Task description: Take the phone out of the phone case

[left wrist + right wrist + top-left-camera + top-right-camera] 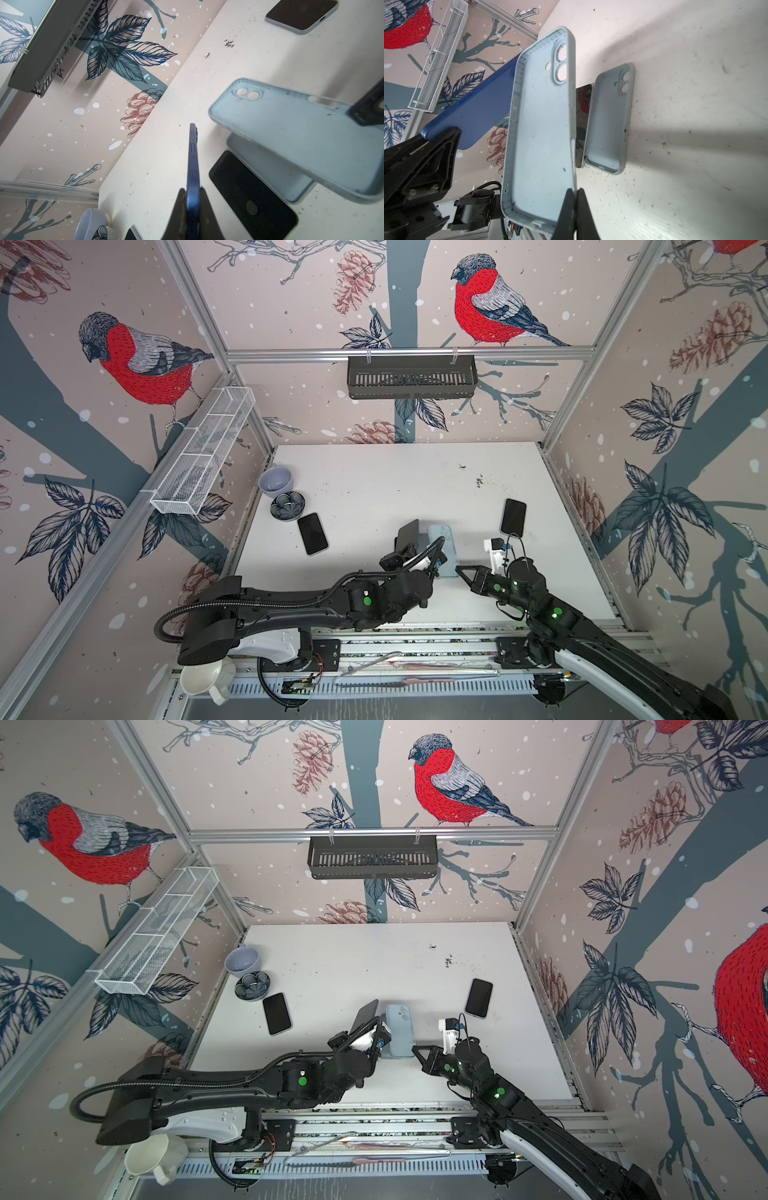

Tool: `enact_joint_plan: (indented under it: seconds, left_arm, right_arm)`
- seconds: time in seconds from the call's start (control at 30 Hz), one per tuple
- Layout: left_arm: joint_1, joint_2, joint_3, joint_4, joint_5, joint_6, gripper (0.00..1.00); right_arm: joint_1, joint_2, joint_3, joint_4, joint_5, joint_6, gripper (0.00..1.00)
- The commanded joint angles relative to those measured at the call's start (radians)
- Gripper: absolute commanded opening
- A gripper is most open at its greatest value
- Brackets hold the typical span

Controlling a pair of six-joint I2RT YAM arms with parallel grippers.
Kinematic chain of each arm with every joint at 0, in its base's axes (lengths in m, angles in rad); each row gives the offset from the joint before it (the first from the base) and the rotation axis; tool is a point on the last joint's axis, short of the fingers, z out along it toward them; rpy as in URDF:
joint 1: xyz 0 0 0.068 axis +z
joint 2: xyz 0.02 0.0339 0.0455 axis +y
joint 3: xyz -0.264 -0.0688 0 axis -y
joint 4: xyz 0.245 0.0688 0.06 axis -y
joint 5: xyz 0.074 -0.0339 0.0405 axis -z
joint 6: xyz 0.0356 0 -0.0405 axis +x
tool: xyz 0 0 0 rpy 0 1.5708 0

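Two light-blue phone cases sit near the middle of the tabletop (374,472), one above the other. The upper phone case (542,128) is empty (open side up, camera cutouts at the far end) and hangs clear of the surface. The right jaws are pressed together on its rim at the near right corner. Just left of it, the left jaws pinch the near end of the blue phone (193,166). The phone is out of the case, lifted off the tabletop and tilted down toward the far side. The left wrist view shows a gap between phone and case. Below the held case a second empty case (608,124) lies flat, open side up, with a dark-screened phone (249,197) just beside it on its left. Both top views show two more phones lying screen-up, well apart: a left-hand phone (312,534) and a right-hand phone (513,516). At the far left, a lavender bowl (276,481) stands beside a dark flower-patterned dish (287,505).
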Motion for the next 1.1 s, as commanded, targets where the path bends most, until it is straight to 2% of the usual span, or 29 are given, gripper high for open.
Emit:
enact_joint_plan:
  seconds: [0.0,0.2,0.4,0.53,0.8,1.07]
  left_arm:
    - [0.045,-0.021,-0.037,0.166,0.049,0.126,0.0]
    - [0.154,-0.024,-0.107,0.319,0.132,0.288,0.0]
    - [0.267,0.03,-0.131,0.425,0.229,0.382,0.0]
    - [0.326,0.097,-0.114,0.459,0.304,0.397,0.0]
    - [0.376,0.279,-0.094,0.665,0.322,0.517,0.0]
    - [0.414,0.433,-0.071,0.796,0.381,0.581,0.0]
  right_arm:
    - [-0.012,0.053,0.037,0.027,0.025,0.005,0.0]
    - [-0.098,0.273,0.145,0.084,-0.046,-0.04,0.0]
    - [-0.184,0.526,0.298,0.095,-0.15,-0.1,0.0]
    - [-0.201,0.689,0.383,0.118,-0.178,-0.11,0.0]
    - [-0.231,0.94,0.532,0.118,-0.176,-0.128,0.0]
    - [-0.282,1.087,0.608,0.112,-0.161,-0.135,0.0]
